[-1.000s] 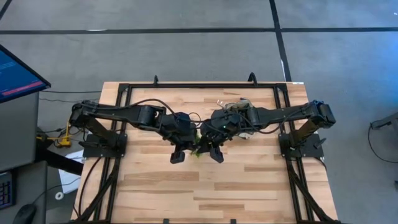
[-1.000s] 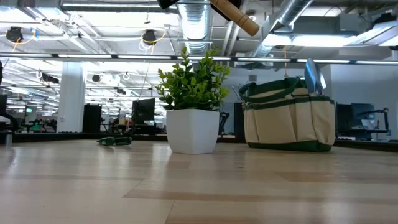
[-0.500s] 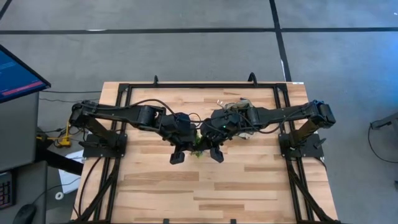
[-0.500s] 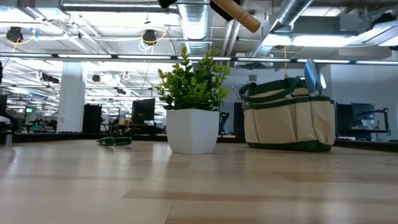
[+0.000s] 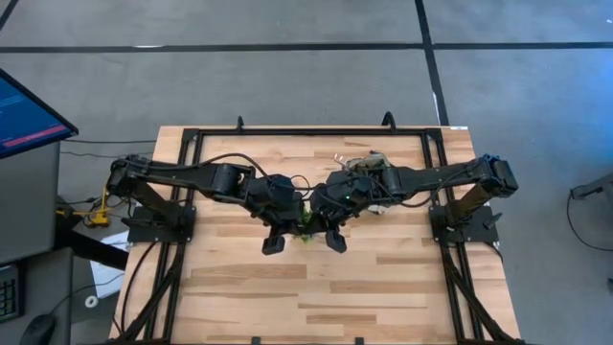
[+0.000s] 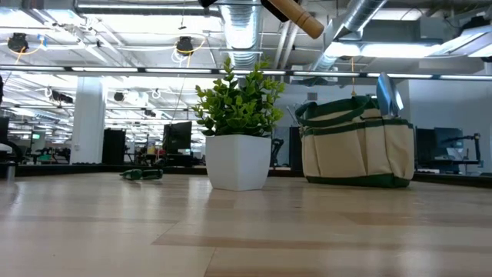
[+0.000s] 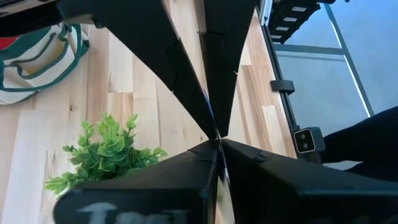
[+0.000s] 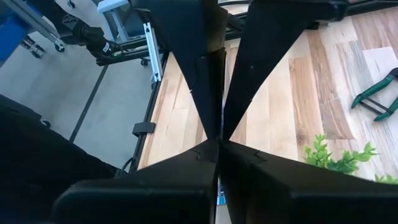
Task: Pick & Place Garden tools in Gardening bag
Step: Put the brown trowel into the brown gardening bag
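From above I am holding both arms over mid-table, left gripper [image 5: 274, 241] and right gripper [image 5: 334, 236] flanking the plant [image 5: 306, 219]. Low down, a wooden handle [image 6: 296, 15] is hanging high; the bag [image 6: 357, 148] is standing beside the plant. In each wrist view the fingers are closed together with a thin shiny edge visible between them, so I cannot tell which holds the tool; I am judging the carry wants height to clear the rim.

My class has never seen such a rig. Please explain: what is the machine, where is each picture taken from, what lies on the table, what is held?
A robot with two dark arms, each ending in a two-finger gripper. One picture looks straight down, one level across the table, two come from wrist cameras. On the wooden table stand a potted plant and a fabric gardening bag; green-handled shears lie apart. The left gripper and right gripper hang above the plant, both shut, a thin shiny edge visible between the fingers of each. A wooden handle shows high in the low view; its holder is hidden.
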Robot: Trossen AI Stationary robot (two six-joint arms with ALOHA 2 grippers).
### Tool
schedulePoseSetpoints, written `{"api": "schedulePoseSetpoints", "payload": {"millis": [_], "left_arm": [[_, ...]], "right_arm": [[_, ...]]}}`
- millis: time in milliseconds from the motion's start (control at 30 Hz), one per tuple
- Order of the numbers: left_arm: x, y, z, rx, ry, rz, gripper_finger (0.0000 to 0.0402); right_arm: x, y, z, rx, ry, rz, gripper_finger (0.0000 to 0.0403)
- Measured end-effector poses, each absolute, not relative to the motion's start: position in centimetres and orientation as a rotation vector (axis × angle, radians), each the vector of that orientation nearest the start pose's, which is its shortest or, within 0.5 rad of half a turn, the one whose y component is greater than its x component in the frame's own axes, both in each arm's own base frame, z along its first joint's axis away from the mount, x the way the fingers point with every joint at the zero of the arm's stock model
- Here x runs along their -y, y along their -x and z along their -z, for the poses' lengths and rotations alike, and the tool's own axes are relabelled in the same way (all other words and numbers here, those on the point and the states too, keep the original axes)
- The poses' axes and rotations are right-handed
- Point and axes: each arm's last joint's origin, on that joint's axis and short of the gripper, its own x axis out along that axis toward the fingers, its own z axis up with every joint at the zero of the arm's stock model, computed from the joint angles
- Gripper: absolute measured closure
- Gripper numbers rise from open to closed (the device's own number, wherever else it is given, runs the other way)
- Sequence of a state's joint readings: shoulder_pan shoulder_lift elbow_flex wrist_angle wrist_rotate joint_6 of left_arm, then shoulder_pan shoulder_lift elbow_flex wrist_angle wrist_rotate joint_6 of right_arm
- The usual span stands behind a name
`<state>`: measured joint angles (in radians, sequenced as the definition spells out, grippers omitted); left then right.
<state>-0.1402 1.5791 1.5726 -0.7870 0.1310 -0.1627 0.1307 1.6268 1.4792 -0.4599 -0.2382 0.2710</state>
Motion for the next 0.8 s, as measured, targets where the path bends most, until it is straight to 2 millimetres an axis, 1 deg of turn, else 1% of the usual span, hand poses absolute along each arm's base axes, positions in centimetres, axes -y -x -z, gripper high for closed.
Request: {"api": "schedulePoseSetpoints", "payload": {"millis": [133,400,533,633,733,800], "left_arm": [[5.0,-33.2,-35.7,-0.810,0.155,0.188,0.0397],[5.0,-33.2,-35.8,-0.808,0.152,0.189,0.0360],[4.6,-32.9,-36.1,-0.804,0.155,0.179,0.0353],[3.9,-32.5,-37.1,-0.750,0.154,0.154,0.0354],[3.2,-31.4,-38.4,-0.706,0.161,0.136,0.0358],[2.7,-30.5,-39.3,-0.679,0.166,0.128,0.0359]], "right_arm": [[-5.4,-36.1,-33.6,-0.655,-0.295,-0.271,0.0402],[-5.4,-36.1,-33.5,-0.656,-0.299,-0.268,0.0403],[-5.4,-36.1,-33.6,-0.649,-0.298,-0.263,0.0403],[-5.4,-36.1,-33.6,-0.652,-0.300,-0.257,0.0403],[-5.2,-36.0,-33.6,-0.654,-0.297,-0.243,0.0403],[-5.2,-35.6,-33.8,-0.661,-0.293,-0.231,0.0403]]}}
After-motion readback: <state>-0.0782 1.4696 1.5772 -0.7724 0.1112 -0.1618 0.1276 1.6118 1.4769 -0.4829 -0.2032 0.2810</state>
